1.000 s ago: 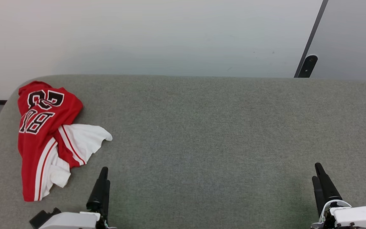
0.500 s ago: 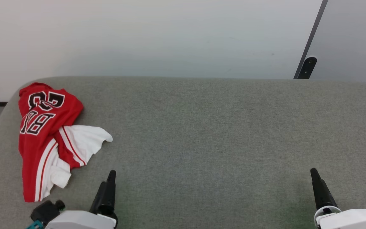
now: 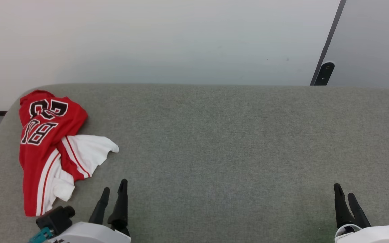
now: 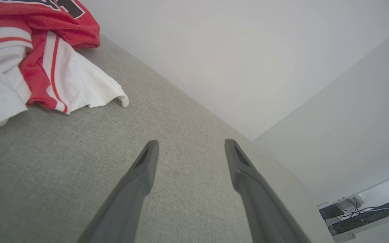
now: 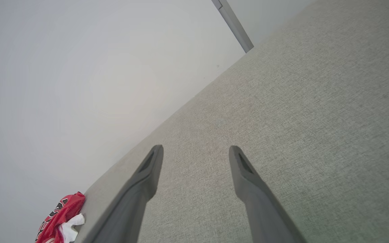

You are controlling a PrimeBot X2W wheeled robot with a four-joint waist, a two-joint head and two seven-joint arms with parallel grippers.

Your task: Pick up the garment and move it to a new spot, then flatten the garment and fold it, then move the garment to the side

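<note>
The shirt [image 3: 39, 158] lies crumpled on the left end of the grey tabletop [image 3: 214, 152], with its black lettering showing at the far end. The left claw [image 3: 114, 185] is just right of the shirt's near part, spread wide and holding nothing. The right claw [image 3: 343, 189], at the near right and well apart from the shirt, is also wide and empty.

I have the left gripper [image 3: 114, 185] low over the near edge of the surface [image 3: 214, 152], toward its left corner. Both dark fingers point at the far edge with a clear gap between them and nothing held. The right gripper [image 3: 343, 189] sits the same way by the near right corner, jaws spread wide and empty.
</note>
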